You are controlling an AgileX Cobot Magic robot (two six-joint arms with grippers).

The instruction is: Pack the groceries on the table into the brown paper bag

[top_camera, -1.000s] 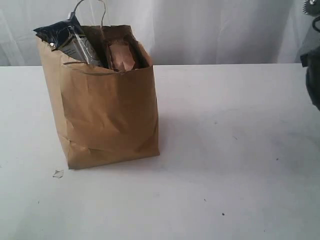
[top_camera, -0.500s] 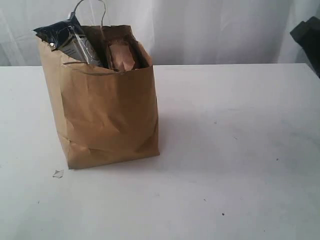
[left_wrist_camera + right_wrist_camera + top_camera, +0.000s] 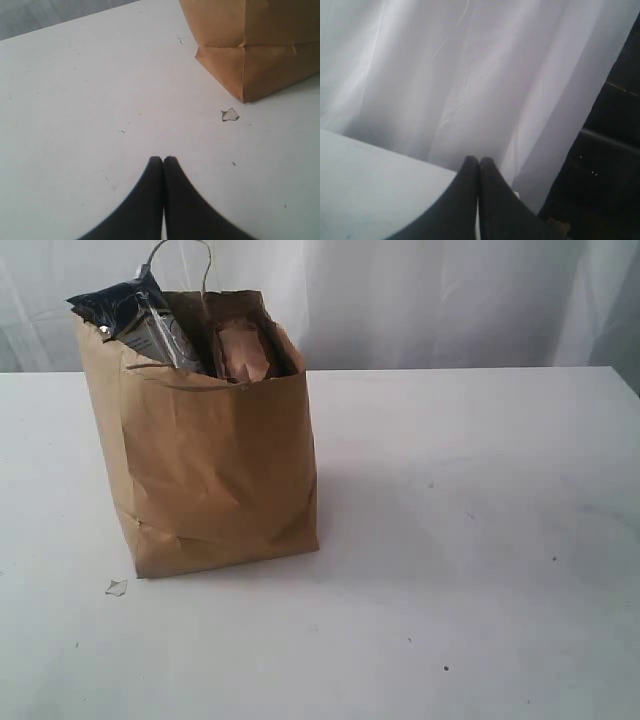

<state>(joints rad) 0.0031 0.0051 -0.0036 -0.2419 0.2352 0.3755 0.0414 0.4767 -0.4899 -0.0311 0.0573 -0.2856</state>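
Black left gripper (image 3: 163, 159), jaws pressed together, hovers over the table (image 3: 75, 100) near the brown paper bag (image 3: 260, 50). Only the exterior view shows me the long dark-blue packet (image 3: 115, 305) and brown-red pouch (image 3: 243, 352) inside it. The right gripper (image 3: 479, 160), also closed, faces a curtain (image 3: 445, 75).

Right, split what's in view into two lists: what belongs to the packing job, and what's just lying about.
Belongs to the job:
brown paper bag, upright on the table
long dark-blue packet, sticking out of the bag's top
brown-red pouch, inside the bag

Just lying about:
small white scrap, on the table by the bag's corner
white curtain, behind the table
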